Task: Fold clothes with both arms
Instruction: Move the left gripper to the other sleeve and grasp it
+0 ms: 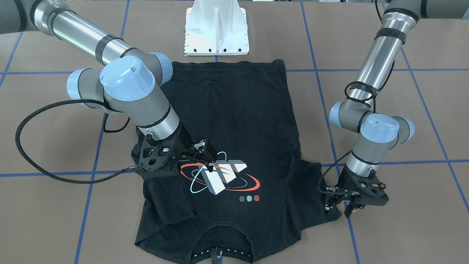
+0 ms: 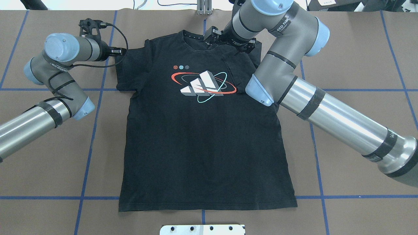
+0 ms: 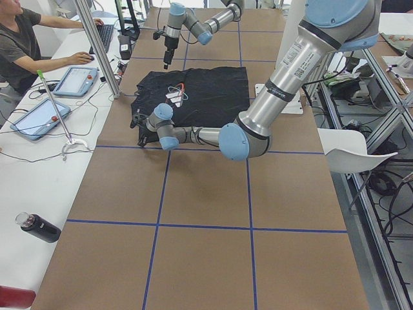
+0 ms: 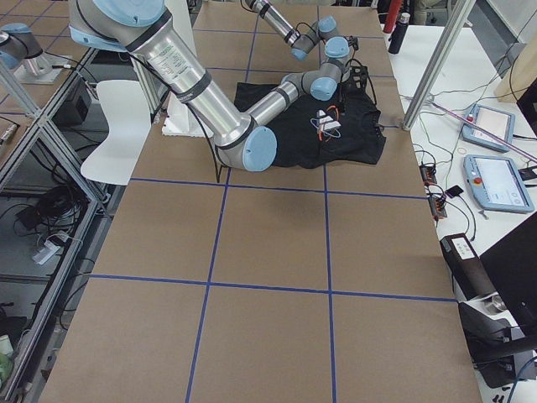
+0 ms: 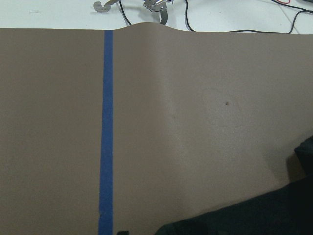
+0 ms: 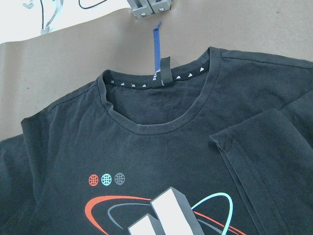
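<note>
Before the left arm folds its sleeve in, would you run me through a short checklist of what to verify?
1. T-shirt flat, front up: ok.
2. Right sleeve folded onto the chest: ok.
3. Left sleeve spread flat: ok.
4. Left gripper open at that sleeve's edge: ok.
5. Right gripper clear of the logo: cannot tell.

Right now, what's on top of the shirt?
Its own sleeve folded inward beside the logo; whether the right gripper is over the logo, I cannot tell. Whatever lies under the fold is covered.
</note>
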### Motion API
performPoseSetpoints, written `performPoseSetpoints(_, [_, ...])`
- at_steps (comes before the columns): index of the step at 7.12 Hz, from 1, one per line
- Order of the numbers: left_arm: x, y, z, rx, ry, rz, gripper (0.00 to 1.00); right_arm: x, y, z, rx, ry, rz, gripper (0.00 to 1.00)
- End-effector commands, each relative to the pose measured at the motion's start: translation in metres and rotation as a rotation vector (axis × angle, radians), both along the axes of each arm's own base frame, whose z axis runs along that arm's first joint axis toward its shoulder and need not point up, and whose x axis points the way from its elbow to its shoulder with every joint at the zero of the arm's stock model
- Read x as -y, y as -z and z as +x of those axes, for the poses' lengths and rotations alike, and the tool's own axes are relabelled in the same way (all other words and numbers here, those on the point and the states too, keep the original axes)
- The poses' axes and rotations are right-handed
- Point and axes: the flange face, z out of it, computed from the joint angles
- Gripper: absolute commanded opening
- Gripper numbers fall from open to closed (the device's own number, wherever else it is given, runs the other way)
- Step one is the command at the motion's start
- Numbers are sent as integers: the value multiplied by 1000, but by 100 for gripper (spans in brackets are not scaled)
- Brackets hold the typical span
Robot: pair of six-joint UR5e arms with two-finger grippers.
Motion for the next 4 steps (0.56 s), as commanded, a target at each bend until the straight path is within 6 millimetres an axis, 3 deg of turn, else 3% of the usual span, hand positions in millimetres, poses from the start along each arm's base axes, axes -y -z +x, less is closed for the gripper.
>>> performPoseSetpoints(1, [1,-2,1,4,-1,-3,63,0,-1,0,-1,1,1,100])
performPoseSetpoints(4, [1,-2,1,4,-1,-3,38,1,-3,1,-3,-1,-1,100])
